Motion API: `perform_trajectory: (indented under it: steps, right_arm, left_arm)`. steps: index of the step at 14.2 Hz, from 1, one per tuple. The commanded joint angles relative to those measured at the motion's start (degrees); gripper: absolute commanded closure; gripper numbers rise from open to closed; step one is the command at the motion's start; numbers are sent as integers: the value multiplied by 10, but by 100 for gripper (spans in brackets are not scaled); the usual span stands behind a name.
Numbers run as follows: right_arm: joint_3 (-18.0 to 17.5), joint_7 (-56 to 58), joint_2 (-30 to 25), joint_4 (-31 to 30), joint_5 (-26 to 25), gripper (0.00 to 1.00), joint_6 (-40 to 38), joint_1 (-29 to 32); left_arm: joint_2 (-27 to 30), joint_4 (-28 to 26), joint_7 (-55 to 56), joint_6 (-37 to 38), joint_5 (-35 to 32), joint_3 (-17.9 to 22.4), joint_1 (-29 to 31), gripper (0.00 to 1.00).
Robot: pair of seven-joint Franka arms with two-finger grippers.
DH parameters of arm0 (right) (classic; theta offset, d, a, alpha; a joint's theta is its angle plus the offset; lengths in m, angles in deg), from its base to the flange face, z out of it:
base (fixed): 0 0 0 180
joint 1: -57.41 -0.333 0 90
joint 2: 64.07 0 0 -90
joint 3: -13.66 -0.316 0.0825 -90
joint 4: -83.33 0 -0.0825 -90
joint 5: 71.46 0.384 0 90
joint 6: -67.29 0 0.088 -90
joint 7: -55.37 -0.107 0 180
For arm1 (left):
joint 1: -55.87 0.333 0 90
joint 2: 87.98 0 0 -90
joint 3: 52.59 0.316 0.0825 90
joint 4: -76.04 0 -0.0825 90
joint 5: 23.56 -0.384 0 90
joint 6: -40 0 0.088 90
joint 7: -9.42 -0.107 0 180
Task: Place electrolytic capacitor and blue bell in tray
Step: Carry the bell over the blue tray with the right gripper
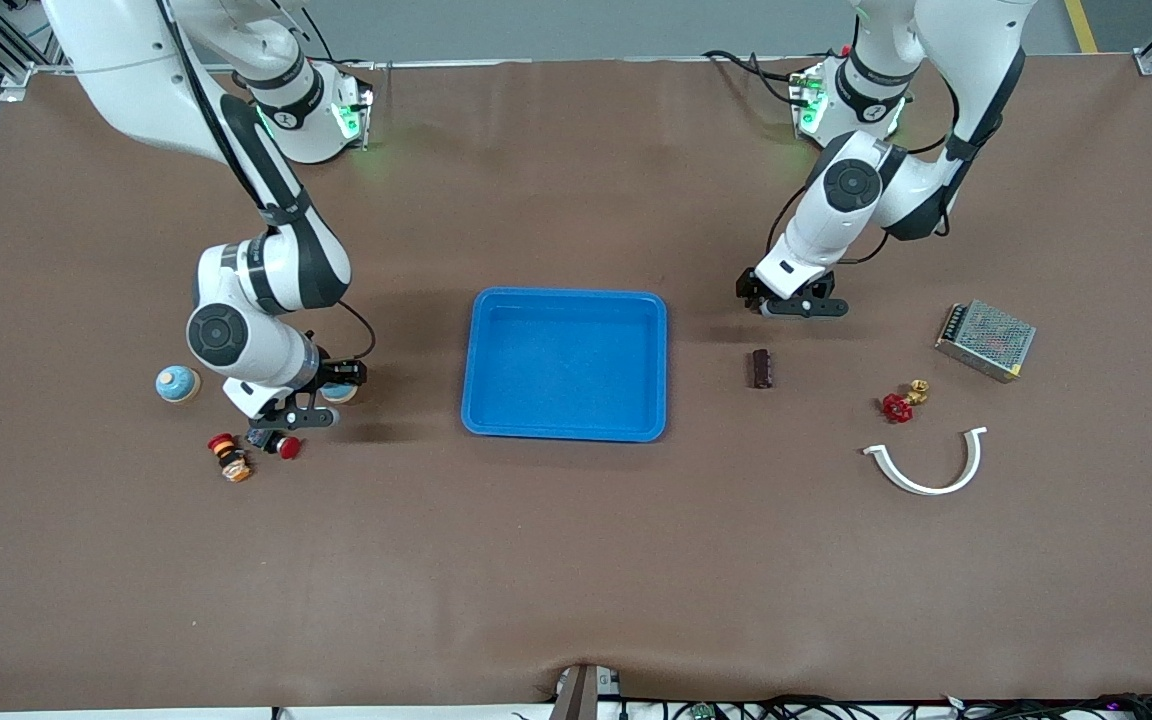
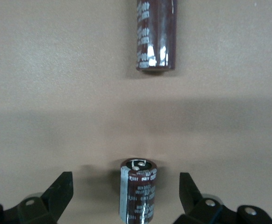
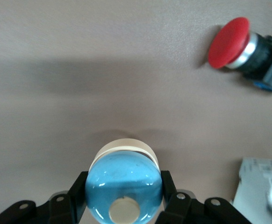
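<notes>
Two capacitors (image 2: 156,35) near tray (image 1: 565,300); left gripper (image 2: 126,196) wide over one; right gripper (image 3: 123,196) clamps blue bell (image 3: 123,189) beside red button (image 3: 229,42).

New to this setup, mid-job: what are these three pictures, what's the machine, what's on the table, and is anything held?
Two white robot arms stand at a brown table, each ending in a two-fingered pincer. The wide picture looks down from across the table; the other two come from cameras on the arms' wrists. The right pincer is shut on a blue bell; a second bell and red push buttons lie beside it. The left pincer is open, holding nothing, with a small capacitor lying between its fingers and a longer capacitor lying near. Nothing is in the blue tray yet. A mesh box, red valve and white curved strip lie toward the left arm's end.
</notes>
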Motion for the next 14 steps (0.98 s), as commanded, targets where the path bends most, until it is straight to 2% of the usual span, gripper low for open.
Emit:
perform_trajectory:
  steps: [1, 4, 9, 10, 11, 12, 13, 14]
  right_arm:
    - [1, -138, -34, 30, 1, 59, -58, -71]
    - [1, -252, -33, 45, 1, 59, -63, -141]
    - [0, -332, -25, 45, 12, 59, -30, -203]
    - [0, -350, -18, 45, 13, 59, -17, -216]
    - [0, -371, -14, 44, 13, 59, -4, -231]
    - [0, -381, -9, 45, 13, 59, 5, -244]
    - [0, -385, -3, 45, 13, 59, 13, -252]
    - [0, -386, 3, 44, 13, 59, 25, -255]
  left_arm:
    - [-5, -1, 19, -9, -20, -1, 1, 0]
    - [-5, -1, 33, -9, -20, -1, -6, 0]
    - [-5, -1, 33, -9, -20, -1, -7, 0]
    - [-5, -1, 33, -9, -20, -1, -7, 16]
    - [-5, -1, 33, -9, -20, -1, -7, 45]
    - [-5, -1, 33, -9, -20, -1, -7, 96]
    - [-5, -1, 33, -9, -20, 0, -7, 100]
    - [-5, 0, 33, -9, -20, 0, -6, 100]
